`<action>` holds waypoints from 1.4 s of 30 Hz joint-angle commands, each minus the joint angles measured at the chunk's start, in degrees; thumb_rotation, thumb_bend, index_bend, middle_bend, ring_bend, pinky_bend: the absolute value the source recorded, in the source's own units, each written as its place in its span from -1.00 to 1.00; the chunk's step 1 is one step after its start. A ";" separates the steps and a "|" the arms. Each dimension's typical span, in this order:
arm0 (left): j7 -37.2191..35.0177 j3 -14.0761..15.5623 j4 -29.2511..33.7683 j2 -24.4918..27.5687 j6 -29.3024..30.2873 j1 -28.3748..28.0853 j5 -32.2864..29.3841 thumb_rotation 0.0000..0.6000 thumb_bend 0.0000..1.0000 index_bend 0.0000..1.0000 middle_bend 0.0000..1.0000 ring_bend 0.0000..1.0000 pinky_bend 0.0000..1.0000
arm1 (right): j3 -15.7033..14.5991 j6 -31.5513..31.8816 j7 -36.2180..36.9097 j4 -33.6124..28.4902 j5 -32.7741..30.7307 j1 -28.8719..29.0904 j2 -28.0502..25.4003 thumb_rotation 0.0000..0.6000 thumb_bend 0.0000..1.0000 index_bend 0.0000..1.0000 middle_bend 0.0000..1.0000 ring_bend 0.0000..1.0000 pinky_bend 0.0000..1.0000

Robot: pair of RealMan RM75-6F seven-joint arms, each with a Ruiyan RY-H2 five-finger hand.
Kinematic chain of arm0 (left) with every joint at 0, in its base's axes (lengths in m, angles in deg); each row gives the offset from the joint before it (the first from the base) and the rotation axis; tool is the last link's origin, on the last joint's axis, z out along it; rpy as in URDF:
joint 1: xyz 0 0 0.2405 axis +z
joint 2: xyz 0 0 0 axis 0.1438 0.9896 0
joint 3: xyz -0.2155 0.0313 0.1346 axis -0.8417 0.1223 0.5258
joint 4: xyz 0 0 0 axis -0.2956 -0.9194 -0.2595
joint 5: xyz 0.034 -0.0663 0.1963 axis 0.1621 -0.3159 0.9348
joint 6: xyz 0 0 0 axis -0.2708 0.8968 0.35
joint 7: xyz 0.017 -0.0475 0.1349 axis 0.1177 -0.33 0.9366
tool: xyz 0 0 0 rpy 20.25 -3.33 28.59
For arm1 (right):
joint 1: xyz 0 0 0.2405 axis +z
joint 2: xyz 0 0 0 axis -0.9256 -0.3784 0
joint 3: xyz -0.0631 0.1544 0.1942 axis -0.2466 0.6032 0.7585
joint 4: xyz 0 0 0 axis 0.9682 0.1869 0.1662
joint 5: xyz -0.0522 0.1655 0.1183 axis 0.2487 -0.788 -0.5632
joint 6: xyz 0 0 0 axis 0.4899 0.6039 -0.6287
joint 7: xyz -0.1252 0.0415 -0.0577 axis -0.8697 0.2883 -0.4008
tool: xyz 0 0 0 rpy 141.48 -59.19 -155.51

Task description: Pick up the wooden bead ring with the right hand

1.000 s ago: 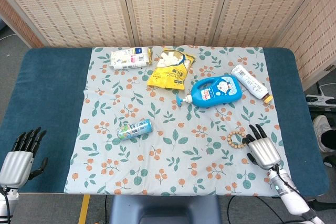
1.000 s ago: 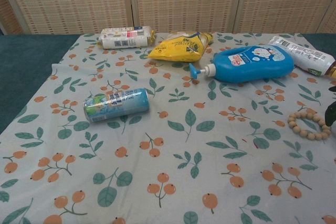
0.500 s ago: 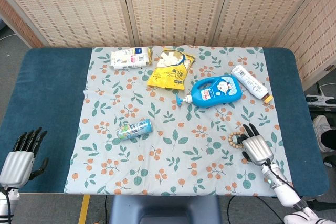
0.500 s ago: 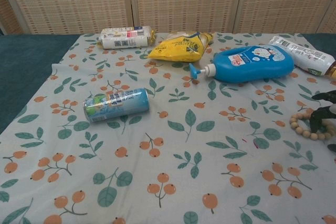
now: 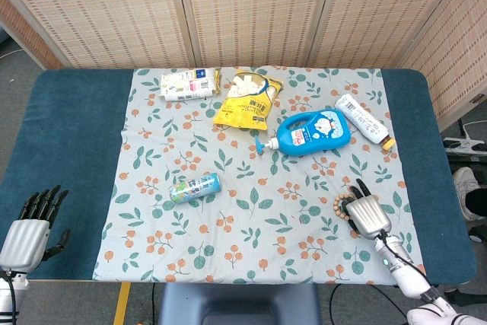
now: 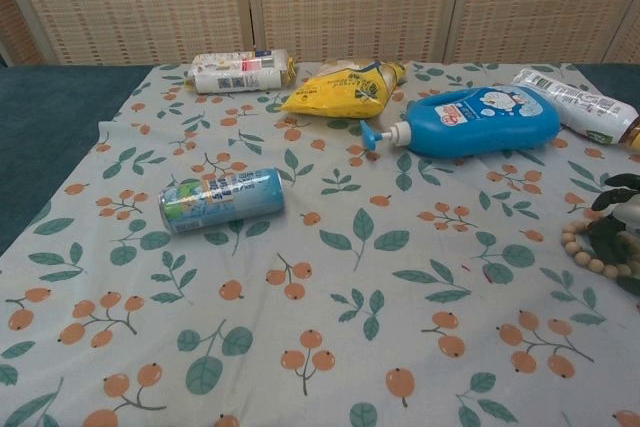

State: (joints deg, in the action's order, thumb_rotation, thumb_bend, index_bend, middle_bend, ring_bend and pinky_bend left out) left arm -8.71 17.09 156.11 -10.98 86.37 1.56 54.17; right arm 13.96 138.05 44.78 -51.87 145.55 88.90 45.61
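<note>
The wooden bead ring (image 5: pixel 338 205) lies flat on the floral cloth near the table's right front, seen close up in the chest view as the bead ring (image 6: pixel 575 247). My right hand (image 5: pixel 365 215) sits over the ring's right half, back of the hand up, with dark fingers reaching down onto and inside the ring. Only part of that right hand (image 6: pixel 622 209) shows at the chest view's right edge. The ring still rests on the cloth. My left hand (image 5: pixel 29 224) hangs off the front left corner, fingers apart, holding nothing.
A blue pump bottle (image 5: pixel 313 132) and a white bottle (image 5: pixel 363 120) lie behind the ring. A yellow snack bag (image 5: pixel 245 99) and a white packet (image 5: pixel 189 84) sit at the back. A teal can (image 5: pixel 195 187) lies left of centre. The table's front edge is close to my right hand.
My right hand has come down at the ring, fingers lowering onto the beads. The ring shifted slightly. The left hand barely moved.
</note>
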 commanded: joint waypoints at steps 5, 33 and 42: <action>0.10 -0.02 0.36 0.12 0.33 0.14 0.12 1.00 -0.09 -1.00 -1.00 -1.00 -0.82 | 1.51 0.94 8.99 -4.46 -0.89 -0.08 -1.45 1.00 0.44 0.59 0.24 -0.45 -0.97; 0.32 0.15 0.50 -0.04 0.03 0.05 0.39 1.00 -0.09 -1.00 -1.00 -1.00 -0.82 | -1.10 -6.29 150.64 -12.45 24.87 7.92 -14.33 0.67 0.48 -0.08 0.23 -0.47 -0.85; 0.02 0.18 0.54 0.07 -0.12 0.02 0.35 1.00 -0.09 -1.00 -1.00 -1.00 -0.82 | -6.01 -2.75 139.69 -8.85 23.94 10.15 -12.87 -0.15 0.22 -0.54 0.08 -0.60 -0.85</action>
State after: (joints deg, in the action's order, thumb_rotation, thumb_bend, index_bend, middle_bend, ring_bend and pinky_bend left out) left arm -8.68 17.28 156.66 -10.92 86.26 1.58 54.52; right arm 11.77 132.65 193.90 -63.54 169.49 96.88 32.11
